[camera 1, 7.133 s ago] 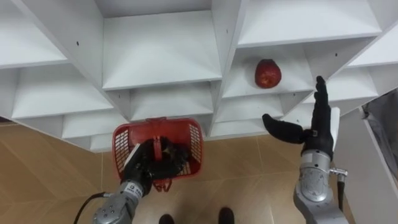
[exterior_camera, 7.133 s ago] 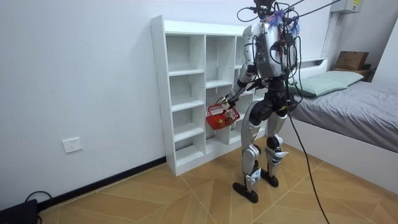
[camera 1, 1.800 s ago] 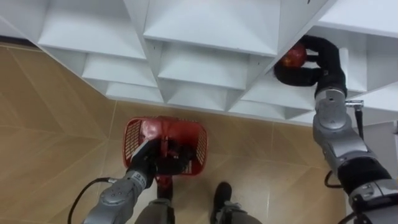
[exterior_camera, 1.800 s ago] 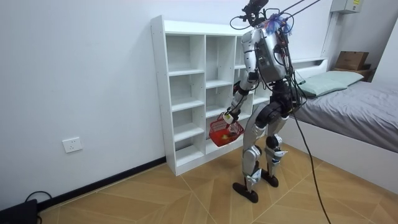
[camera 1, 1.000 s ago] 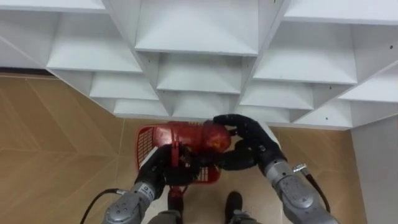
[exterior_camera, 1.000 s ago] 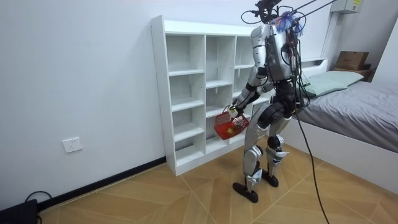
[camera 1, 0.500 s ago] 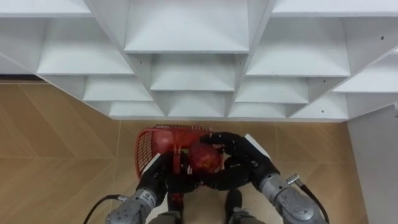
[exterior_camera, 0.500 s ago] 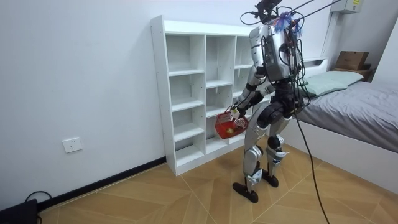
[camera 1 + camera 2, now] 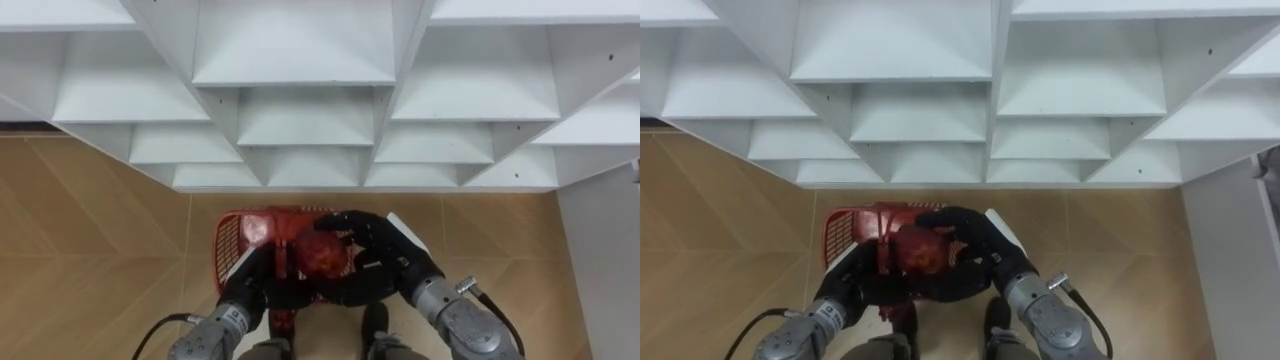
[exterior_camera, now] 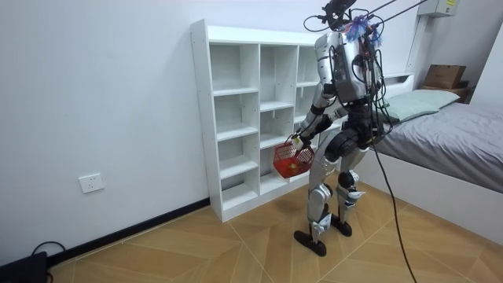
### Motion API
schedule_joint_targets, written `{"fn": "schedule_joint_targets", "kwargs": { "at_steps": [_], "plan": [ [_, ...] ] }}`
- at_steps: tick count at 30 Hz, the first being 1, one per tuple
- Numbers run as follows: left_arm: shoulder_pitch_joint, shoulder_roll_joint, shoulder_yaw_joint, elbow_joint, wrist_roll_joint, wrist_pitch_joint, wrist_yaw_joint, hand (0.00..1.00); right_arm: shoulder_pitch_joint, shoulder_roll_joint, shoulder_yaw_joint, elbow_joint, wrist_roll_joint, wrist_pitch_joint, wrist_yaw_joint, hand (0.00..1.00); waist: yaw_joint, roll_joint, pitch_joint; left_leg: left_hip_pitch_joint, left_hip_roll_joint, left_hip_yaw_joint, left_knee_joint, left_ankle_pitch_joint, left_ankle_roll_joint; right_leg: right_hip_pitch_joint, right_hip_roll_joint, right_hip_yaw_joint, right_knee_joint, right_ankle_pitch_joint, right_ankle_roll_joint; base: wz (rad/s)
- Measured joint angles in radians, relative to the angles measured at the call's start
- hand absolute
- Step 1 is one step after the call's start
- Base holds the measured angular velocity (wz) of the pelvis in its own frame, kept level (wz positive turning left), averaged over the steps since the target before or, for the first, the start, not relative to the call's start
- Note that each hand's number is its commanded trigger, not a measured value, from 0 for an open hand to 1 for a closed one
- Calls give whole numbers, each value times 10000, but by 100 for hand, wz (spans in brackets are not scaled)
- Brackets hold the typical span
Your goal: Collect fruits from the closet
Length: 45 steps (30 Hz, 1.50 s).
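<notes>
Fruit: red apple [image 9: 322, 255] held just over the red basket [image 9: 229, 240], below the closet [image 9: 300, 110]
Grip: right hand [image 9: 392, 262], fingers curled round the apple
Carrier: left hand [image 9: 258, 284], fingers wrapped round the basket's handle
Progress: apple out; release apparently left; visible shelves bare
Around: bed [image 10: 448, 130] well apart; nothing blocks the drop

Plain white wall [image 10: 102, 94]; white socket plate [image 10: 92, 183] low on it. Against wall: tall white open-shelved closet [image 10: 236, 118]. Underfoot: light brown herringbone wood floor [image 10: 236, 251]. At room view's right: grey-covered bed [image 10: 448, 141], pale green pillow [image 10: 413, 104] on it.
</notes>
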State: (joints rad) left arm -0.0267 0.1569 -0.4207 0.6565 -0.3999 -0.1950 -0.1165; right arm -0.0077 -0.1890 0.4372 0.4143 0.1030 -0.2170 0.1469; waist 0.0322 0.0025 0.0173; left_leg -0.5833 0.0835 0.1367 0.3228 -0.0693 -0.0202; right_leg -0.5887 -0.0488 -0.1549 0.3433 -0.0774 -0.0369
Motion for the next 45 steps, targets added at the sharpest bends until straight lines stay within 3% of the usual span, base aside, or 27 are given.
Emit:
{"fn": "schedule_joint_targets", "kwargs": {
  "at_steps": [22, 45],
  "plan": [
    [-48, -106, -55, -3, -7, 0, 60, 100, -108, -64, -29, 12, -727, -1, -448, 100, -82, -12, 7, -32, -10, 11, -15, 1, 2, -39, -12, 50, 26, -1, 4, 0],
    [-364, -45, -62, -1, -59, 0, 50, 100, -134, 21, -270, 175, -306, -51, -927, 100, -535, -138, 92, -164, -7, 2, -1, -1, 3, -146, -7, 60, 17, -2, 6, 0]
  ]
}}
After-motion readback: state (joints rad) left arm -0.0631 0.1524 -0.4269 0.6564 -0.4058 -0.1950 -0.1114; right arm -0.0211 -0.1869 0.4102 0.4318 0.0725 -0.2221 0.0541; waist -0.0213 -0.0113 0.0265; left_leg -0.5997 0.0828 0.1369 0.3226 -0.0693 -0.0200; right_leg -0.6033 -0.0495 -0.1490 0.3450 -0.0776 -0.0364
